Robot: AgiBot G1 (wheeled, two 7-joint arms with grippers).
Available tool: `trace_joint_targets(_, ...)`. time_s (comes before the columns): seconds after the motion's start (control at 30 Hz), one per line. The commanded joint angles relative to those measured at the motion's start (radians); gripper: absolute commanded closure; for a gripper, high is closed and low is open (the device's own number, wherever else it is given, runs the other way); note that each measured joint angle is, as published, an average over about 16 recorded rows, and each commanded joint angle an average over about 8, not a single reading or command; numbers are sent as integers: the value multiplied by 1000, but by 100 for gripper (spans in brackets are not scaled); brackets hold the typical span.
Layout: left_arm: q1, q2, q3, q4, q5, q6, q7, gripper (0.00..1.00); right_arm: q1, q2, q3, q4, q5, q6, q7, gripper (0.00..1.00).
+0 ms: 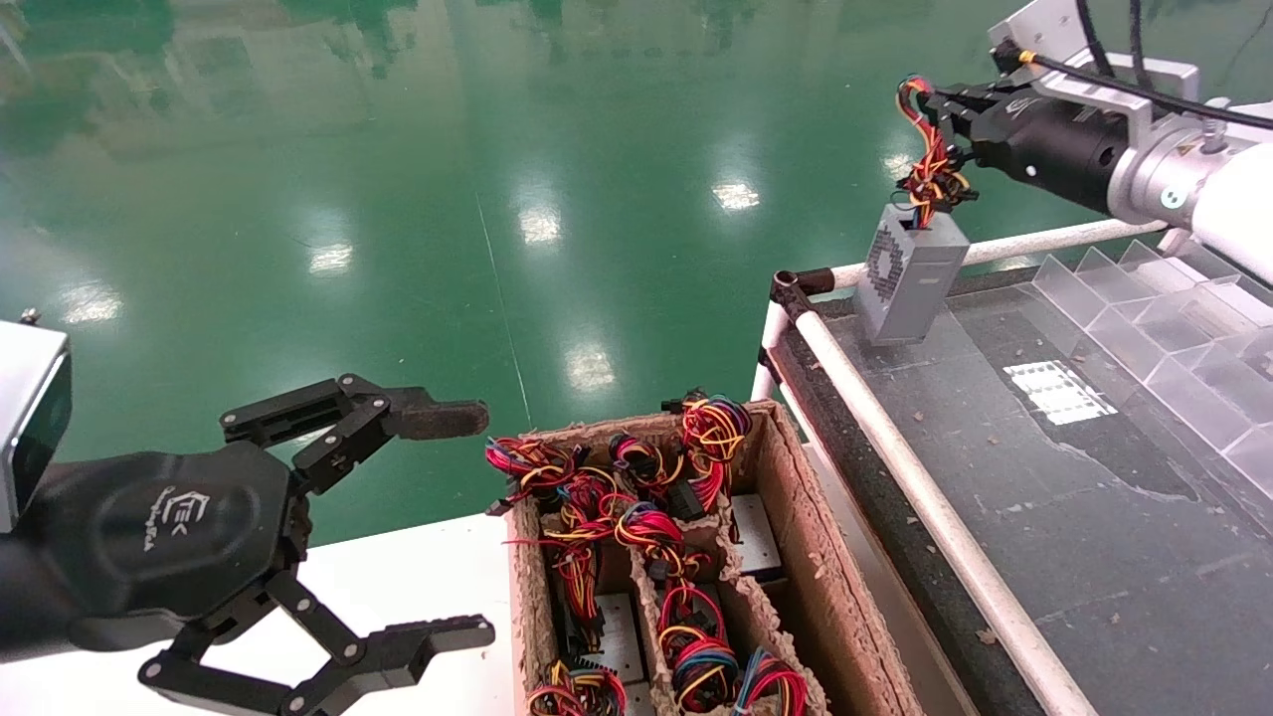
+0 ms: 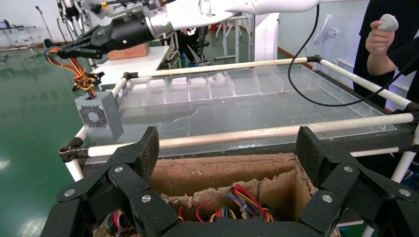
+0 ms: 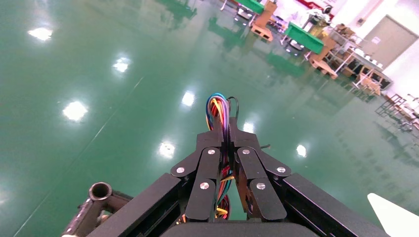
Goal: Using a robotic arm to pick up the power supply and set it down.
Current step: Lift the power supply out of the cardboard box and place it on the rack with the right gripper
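The power supply [image 1: 910,273] hangs over the table's [image 1: 1094,517] far left corner; the box [image 1: 796,517] sits left of the table.

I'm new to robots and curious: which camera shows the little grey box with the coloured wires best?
The head view: the power supply hangs by its wires from the right gripper, its vent face clear. The left wrist view shows it about as large; the right wrist view shows only the wires.

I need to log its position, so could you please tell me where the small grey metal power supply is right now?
In the head view the small grey metal power supply hangs upper right by its coloured wires from the right claw, at the black table's far-left corner.
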Motion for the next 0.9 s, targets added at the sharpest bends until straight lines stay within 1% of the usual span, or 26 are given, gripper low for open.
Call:
trace_joint_targets(0.03, 0, 0, 0, 0, 0, 0, 0, 0, -2, -6, -1, -1, -1, 1, 0, 100)
trace_joint_targets(0.23, 0, 0, 0, 0, 0, 0, 0, 0, -6, -28, -4, -2, -6, -1, 4, 100)
trace_joint_targets(0.47, 0, 0, 0, 0, 0, 0, 0, 0, -9, -50, -7, 0, -10, -21, 9, 100)
trace_joint_targets(0.8, 0, 0, 1, 0, 0, 0, 0, 0, -9, -61, -11, 0, -16, -44, 12, 99)
trace_joint_targets(0.83, 0, 0, 1, 0, 0, 0, 0, 0, -9, -61, -12, 0, -17, -45, 12, 94)
trace_joint_targets(0.9, 0, 0, 1, 0, 0, 0, 0, 0, -11, -61, -13, -1, -18, -45, 12, 71)
